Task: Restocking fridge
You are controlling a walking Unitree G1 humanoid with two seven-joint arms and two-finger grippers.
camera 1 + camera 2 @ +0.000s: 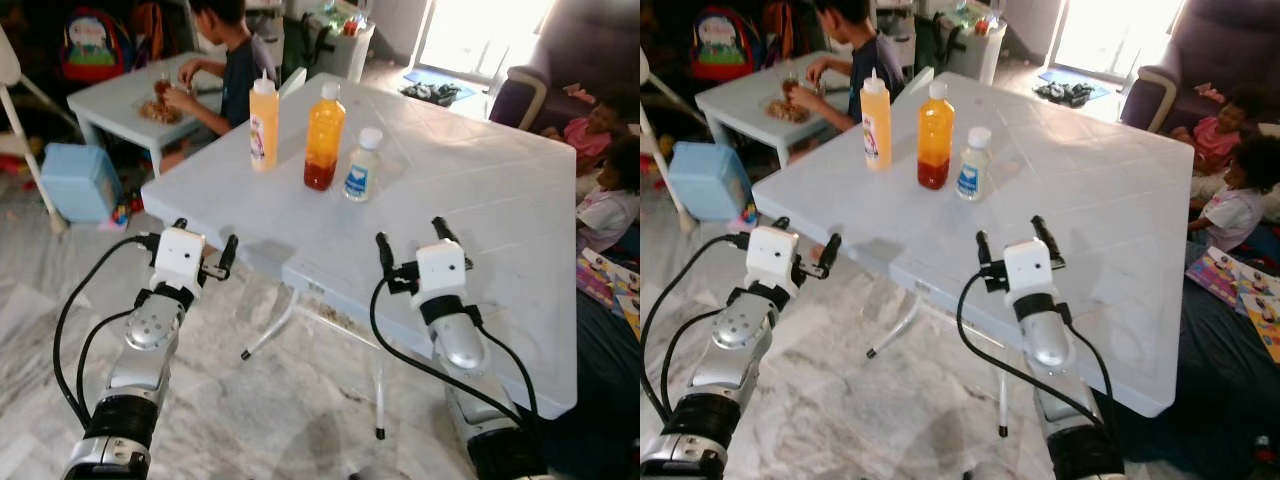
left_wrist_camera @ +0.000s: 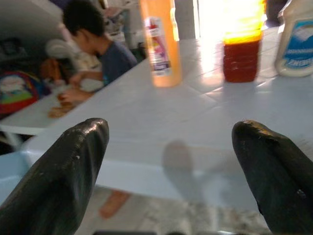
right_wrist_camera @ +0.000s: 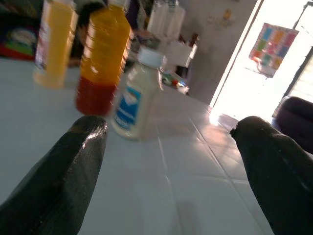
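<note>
Facing three bottles lined up for restocking, I am holding my left tool [image 1: 205, 248] and right tool [image 1: 412, 243] spread and empty, low over the white surface [image 1: 480, 190]. A yellow squeeze bottle [image 1: 264, 124], an orange juice bottle [image 1: 325, 136] and a small white bottle [image 1: 364, 166] are standing close together, well beyond both tools.

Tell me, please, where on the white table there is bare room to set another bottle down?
The white table is bare between the small white bottle and its right edge, and in front of the bottles toward the right gripper. The far-left corner is crowded: yellow squeeze bottle, orange bottle, white bottle together.
</note>
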